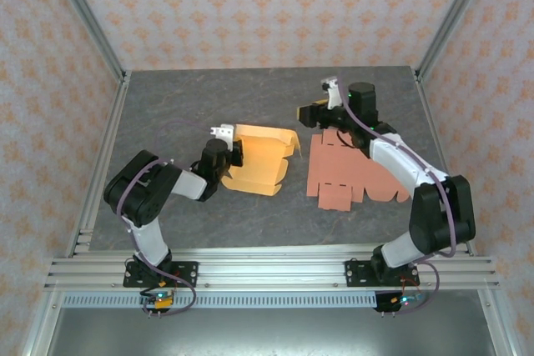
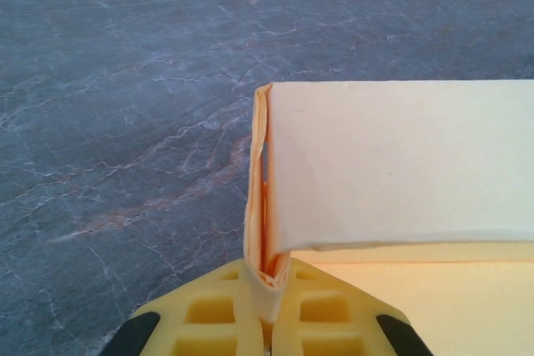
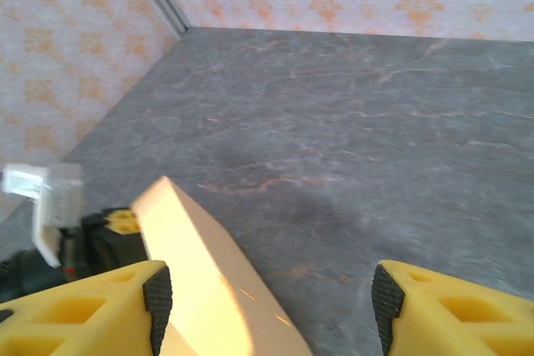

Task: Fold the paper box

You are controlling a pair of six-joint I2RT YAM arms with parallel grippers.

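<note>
Top view: one yellow-orange half-folded paper box (image 1: 260, 162) mid-table, flap edge facing right. One flat red-brown cardboard blank (image 1: 346, 174) lies right of it. Left wrist: left gripper (image 2: 269, 283) jaws clamped on box wall. Right wrist: right gripper (image 3: 267, 302) jaws apart.

Pretty bright, even light from overhead, just soft shadows on the counter (image 1: 250, 97). Top view's sharp; right wrist shot is soft, paper box (image 3: 209, 289) glaring up close.
</note>
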